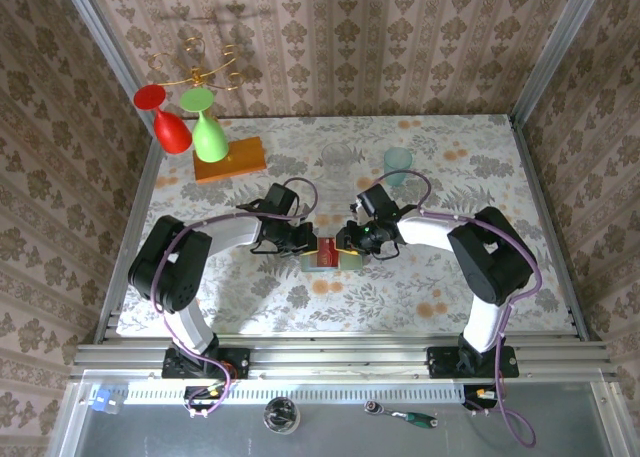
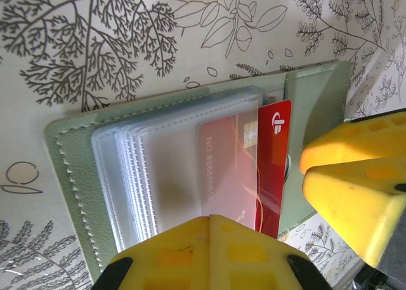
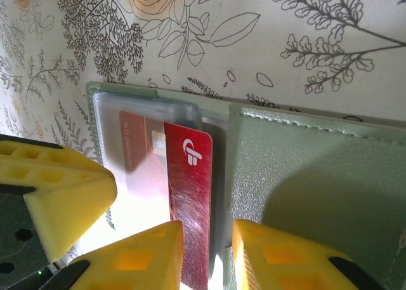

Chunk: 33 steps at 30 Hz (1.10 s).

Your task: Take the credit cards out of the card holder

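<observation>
Top external, arms bent inward, left gripper [image 1: 303,243] closed at card holder [image 3: 304,176], right gripper [image 3: 207,239] part open around credit card [image 3: 189,195]

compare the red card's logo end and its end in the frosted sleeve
The red plastic card's logo end sticks out, glossy; its end in the frosted sleeve sits pocketed, hazy. The logo end shows a white emblem; the sleeved end a chip and number. Both are parts of one red card.

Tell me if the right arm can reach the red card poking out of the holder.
Probably yes: the right gripper has a finger on either side of the red card, which sticks out of the card holder. The shut left gripper sits beside it, not between. It isn't pinched.
</observation>
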Available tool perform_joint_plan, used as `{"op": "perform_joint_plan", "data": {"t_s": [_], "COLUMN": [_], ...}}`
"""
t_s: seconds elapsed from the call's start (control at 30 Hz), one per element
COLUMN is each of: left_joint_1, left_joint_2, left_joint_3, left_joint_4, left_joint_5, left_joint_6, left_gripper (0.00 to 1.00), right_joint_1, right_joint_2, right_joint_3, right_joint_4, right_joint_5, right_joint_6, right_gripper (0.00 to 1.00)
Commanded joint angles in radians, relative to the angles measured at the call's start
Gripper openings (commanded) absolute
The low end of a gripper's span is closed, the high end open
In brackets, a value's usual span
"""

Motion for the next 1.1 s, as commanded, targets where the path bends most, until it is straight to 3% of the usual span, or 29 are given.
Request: {"op": "perform_joint_plan", "data": {"t_s": [0.0, 0.63, 1.07], "left_joint_1": [-0.005, -0.004, -0.001], "left_joint_2": [0.026, 0.046, 0.046], "left_joint_3": [-0.011, -0.02, -0.021], "left_joint_4": [-0.034, -0.045, -0.044], "left_joint_5": [-0.011, -0.023, -0.019], "left_joint_6": [0.023, 0.021, 0.02], "left_gripper": [0.0, 0.0, 0.0], "right_joint_1": [-0.01, -0.011, -0.011], "right_joint_2": [0.03, 0.066, 0.05], "right_joint_3": [-0.014, -0.031, -0.045], "right_joint_4": [0.038, 0.124, 0.146], "right_joint_5": [-0.04, -0.111, -0.109], "right_joint_6": [0.021, 0.056, 0.067], "right_gripper": [0.28, 0.25, 0.16]}}
